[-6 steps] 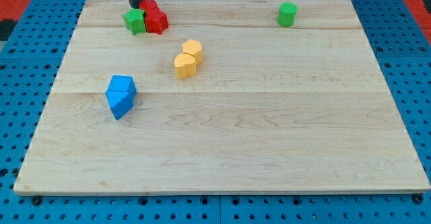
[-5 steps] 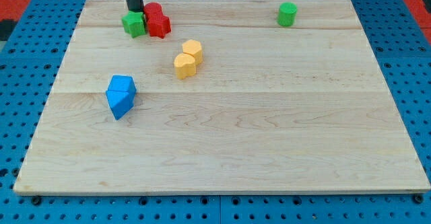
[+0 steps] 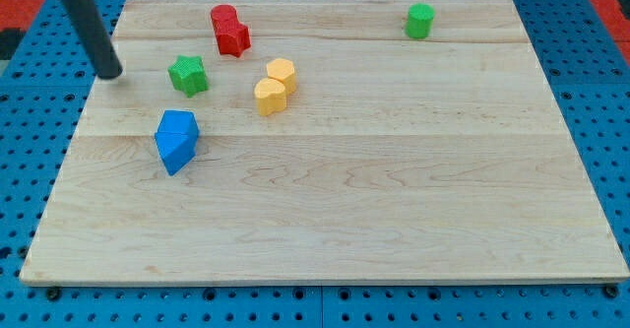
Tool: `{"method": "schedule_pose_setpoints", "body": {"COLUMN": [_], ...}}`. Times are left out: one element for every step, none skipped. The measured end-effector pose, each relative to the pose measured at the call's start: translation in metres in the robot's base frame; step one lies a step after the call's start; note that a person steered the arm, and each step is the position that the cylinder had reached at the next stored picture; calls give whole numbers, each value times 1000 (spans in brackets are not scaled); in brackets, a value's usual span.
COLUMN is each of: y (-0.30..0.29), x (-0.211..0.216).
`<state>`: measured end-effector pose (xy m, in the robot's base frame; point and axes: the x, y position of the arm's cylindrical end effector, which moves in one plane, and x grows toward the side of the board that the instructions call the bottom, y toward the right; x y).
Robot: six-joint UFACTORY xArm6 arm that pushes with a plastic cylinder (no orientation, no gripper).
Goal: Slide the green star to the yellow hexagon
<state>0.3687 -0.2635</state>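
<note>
The green star (image 3: 188,75) lies on the wooden board (image 3: 394,190) at the upper left, apart from the other blocks. The yellow hexagon (image 3: 282,74) sits to its right, touching a second yellow block (image 3: 270,96) just below it. My tip (image 3: 111,73) rests on the board's left edge, to the left of the green star, with a gap between them. The rod leans up to the view's top left.
Two red blocks (image 3: 229,29) sit together above and right of the green star. Two blue blocks (image 3: 176,139) sit together below the star. A green cylinder (image 3: 419,20) stands at the top right.
The green star has slid down and away from the red blocks. My tip has moved from above the star to the left edge of the board.
</note>
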Motion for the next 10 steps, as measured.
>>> {"method": "schedule_pose_setpoints", "body": {"y": [30, 94, 142, 156, 170, 214, 212, 213, 219, 239], "x": [7, -16, -16, -43, -63, -53, -43, -6, 3, 7]}}
